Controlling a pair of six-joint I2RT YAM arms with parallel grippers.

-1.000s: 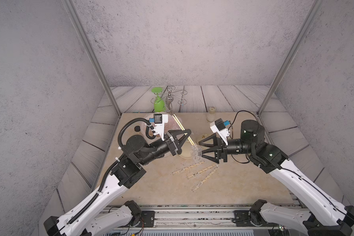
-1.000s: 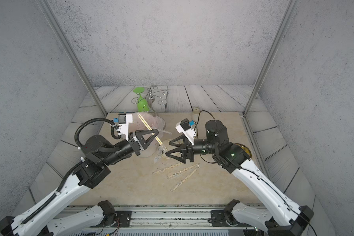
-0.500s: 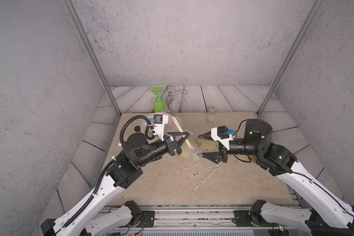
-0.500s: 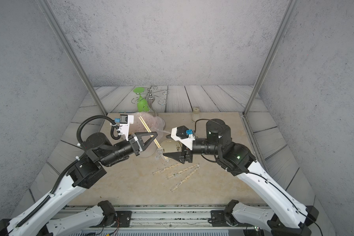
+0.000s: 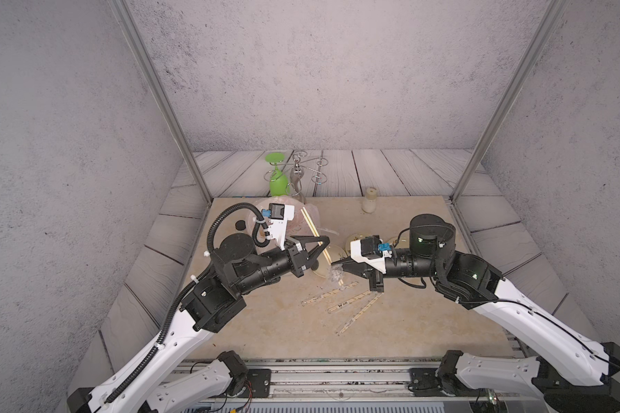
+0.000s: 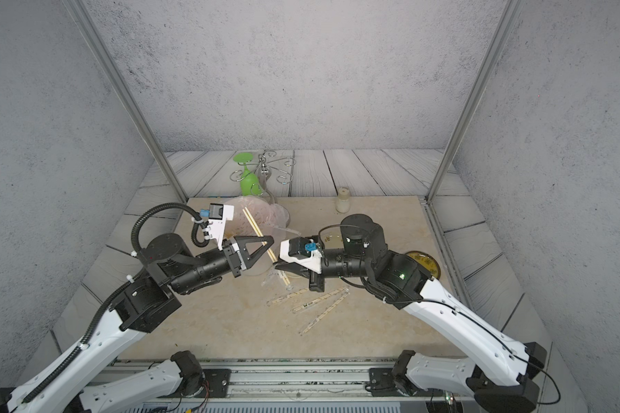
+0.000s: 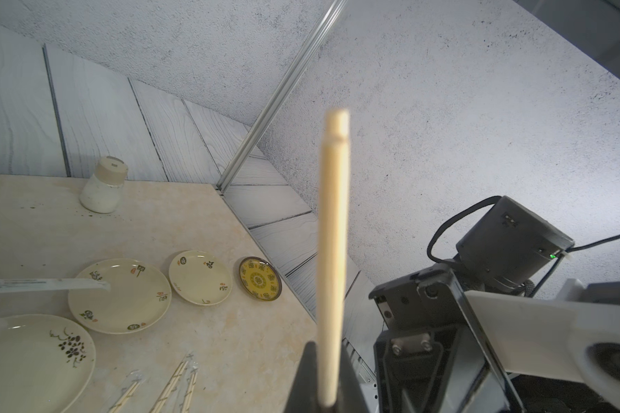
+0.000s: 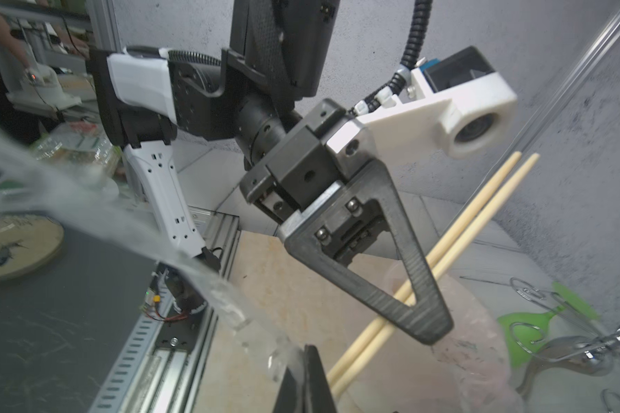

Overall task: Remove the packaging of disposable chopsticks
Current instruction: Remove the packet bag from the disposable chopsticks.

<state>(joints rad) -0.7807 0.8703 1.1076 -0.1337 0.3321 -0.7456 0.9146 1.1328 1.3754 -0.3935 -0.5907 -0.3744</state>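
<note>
Two chopsticks (image 5: 310,224), stiff and light, are pinched in my left gripper (image 5: 326,239). My right gripper (image 5: 337,267) clamps the sleeve (image 8: 212,286) at their lower tips. Film looks flimsy and slippery, so I'd hold its bunched end.

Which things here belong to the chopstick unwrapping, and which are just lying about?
Job: bare chopsticks in left pincer; clear sleeve at right pincer; three wrapped pairs on table.
Lying about: plates, green glass, wire rack, small jar, pinkish bag.
</note>
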